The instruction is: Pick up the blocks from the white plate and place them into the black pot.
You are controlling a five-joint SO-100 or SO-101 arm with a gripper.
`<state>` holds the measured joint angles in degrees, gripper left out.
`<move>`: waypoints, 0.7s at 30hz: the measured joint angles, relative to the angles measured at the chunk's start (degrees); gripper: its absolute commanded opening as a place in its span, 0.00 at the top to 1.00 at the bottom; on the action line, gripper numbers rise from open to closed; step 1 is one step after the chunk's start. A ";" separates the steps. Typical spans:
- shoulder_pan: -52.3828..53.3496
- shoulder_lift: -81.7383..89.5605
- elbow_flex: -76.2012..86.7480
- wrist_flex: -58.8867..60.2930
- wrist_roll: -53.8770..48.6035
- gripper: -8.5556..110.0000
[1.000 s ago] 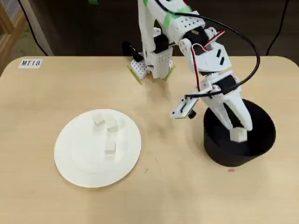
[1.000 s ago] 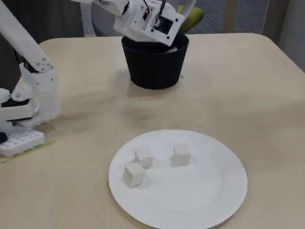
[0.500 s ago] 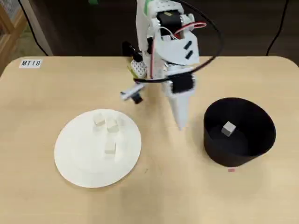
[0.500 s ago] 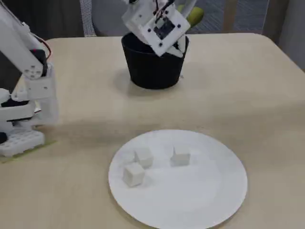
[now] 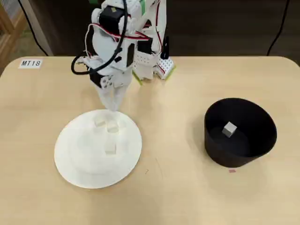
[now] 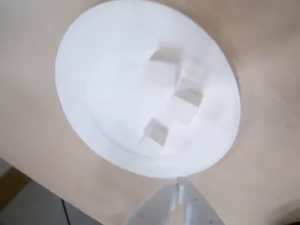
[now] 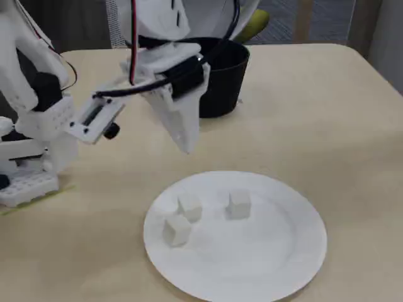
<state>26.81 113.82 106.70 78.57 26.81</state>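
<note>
Three small pale blocks lie on the white plate [image 5: 84, 164]: one [image 5: 99, 122] at the far side, one [image 5: 112, 126] beside it, one [image 5: 110, 149] near the middle. In the fixed view they show as blocks [image 7: 189, 206], [image 7: 239, 203], [image 7: 176, 229] on the plate [image 7: 264, 264]. Another block [image 5: 229, 129] rests inside the black pot [image 5: 262, 140], which is partly hidden behind the arm in the fixed view [image 7: 223, 88]. My gripper [image 5: 112, 107] hangs shut and empty above the plate's far rim [image 7: 186, 148]. In the wrist view its tips [image 6: 179, 187] meet just outside the plate [image 6: 103, 79].
The arm's base [image 5: 150, 65] stands at the table's far edge, seen at the left in the fixed view [image 7: 28, 182]. A label reading MT18 [image 5: 31, 63] is stuck at the table's far left corner. Bare tabletop lies between plate and pot.
The arm swung from above the pot across to the plate's far rim. The block it held earlier now lies in the pot, and the fingers have closed.
</note>
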 measured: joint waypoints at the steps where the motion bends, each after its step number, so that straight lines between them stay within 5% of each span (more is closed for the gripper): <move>1: 0.79 0.00 0.00 1.14 0.44 0.95; 17: 13.18 -13.10 -5.10 9.93 -9.14 0.94; 21: 12.22 -18.46 -9.05 10.20 -12.30 0.78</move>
<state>39.02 95.36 97.65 88.77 14.50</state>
